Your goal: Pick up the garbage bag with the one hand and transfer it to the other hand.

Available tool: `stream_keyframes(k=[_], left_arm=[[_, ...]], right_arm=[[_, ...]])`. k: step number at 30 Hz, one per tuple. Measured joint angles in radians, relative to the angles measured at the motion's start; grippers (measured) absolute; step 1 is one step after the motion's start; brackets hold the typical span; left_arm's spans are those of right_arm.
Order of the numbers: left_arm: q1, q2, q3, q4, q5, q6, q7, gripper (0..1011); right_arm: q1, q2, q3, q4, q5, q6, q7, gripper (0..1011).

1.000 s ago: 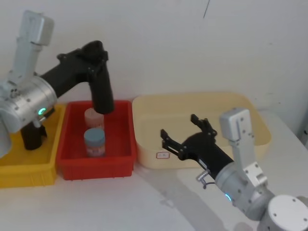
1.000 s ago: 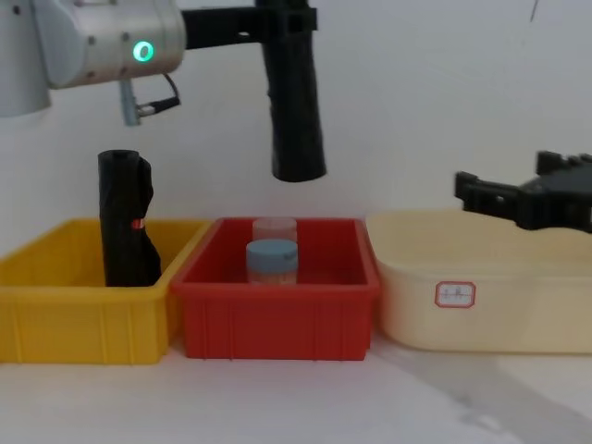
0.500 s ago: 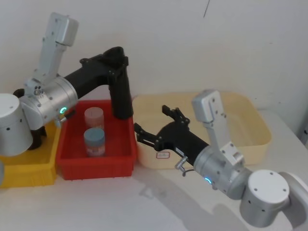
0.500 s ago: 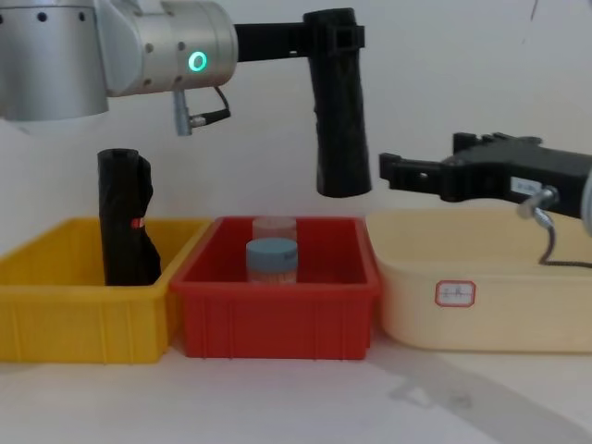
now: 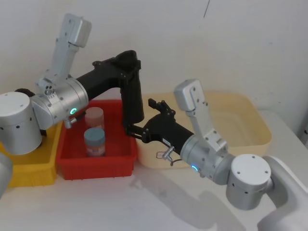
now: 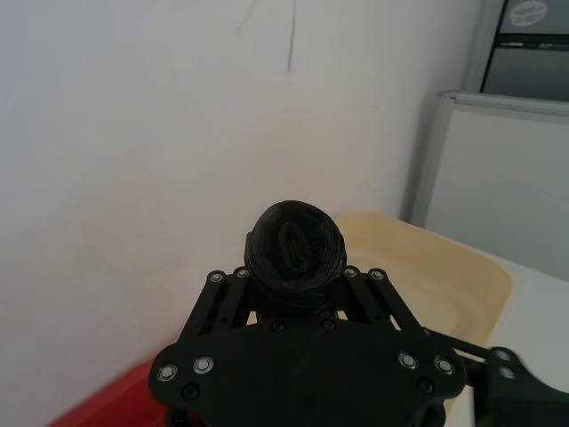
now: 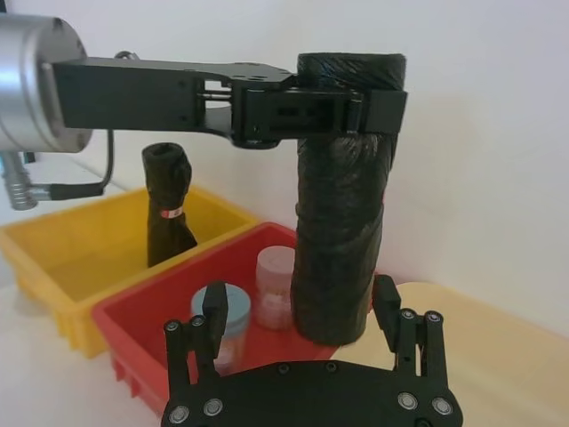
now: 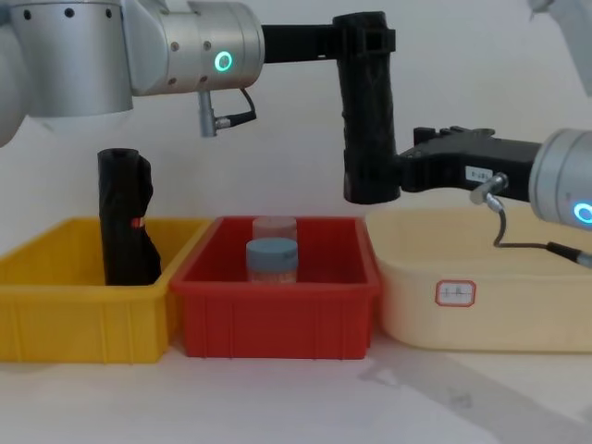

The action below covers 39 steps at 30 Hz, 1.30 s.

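Observation:
The garbage bag (image 8: 367, 139), a black rolled cylinder, hangs upright above the gap between the red and cream bins. My left gripper (image 8: 363, 42), on the green-ringed arm, is shut on it near its top; the right wrist view shows this left gripper (image 7: 351, 107) clamped around the bag (image 7: 340, 240). My right gripper (image 5: 141, 117), on the blue-ringed arm, is open at the bag's lower end. Its fingers (image 7: 384, 307) stand on either side of the bag with a gap on one side. The bag's top end (image 6: 295, 249) pokes up between the left jaws.
A red bin (image 8: 277, 310) under the bag holds a blue-lidded jar (image 8: 272, 261) and a pinkish jar (image 8: 274, 228). The yellow bin (image 8: 55, 314) on the left holds another black roll (image 8: 125, 217). The cream tub (image 8: 499, 310) lies below my right arm.
My left arm has carried the bag to the right, from over the red bin to its right edge. My right gripper has swung left and now straddles the bag's lower end.

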State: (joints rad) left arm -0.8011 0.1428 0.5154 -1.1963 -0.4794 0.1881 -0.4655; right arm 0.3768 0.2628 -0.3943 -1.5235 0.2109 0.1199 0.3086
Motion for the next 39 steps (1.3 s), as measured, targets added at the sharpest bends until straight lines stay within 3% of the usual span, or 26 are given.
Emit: stream_keyframes(k=[20,39], left_arm=[[-0.002,0.013,0.019,-0.029,-0.032,0.036,-0.021,371],[-0.005,0.015,0.026,-0.03,-0.049,0.041,-0.025,371]], right_arm=[[0.113,-0.046,-0.011,0.184,-0.087,-0.027,-0.049,1000],[0.155,-0.069,0.003,0.262,-0.116,-0.031,-0.074,1000]])
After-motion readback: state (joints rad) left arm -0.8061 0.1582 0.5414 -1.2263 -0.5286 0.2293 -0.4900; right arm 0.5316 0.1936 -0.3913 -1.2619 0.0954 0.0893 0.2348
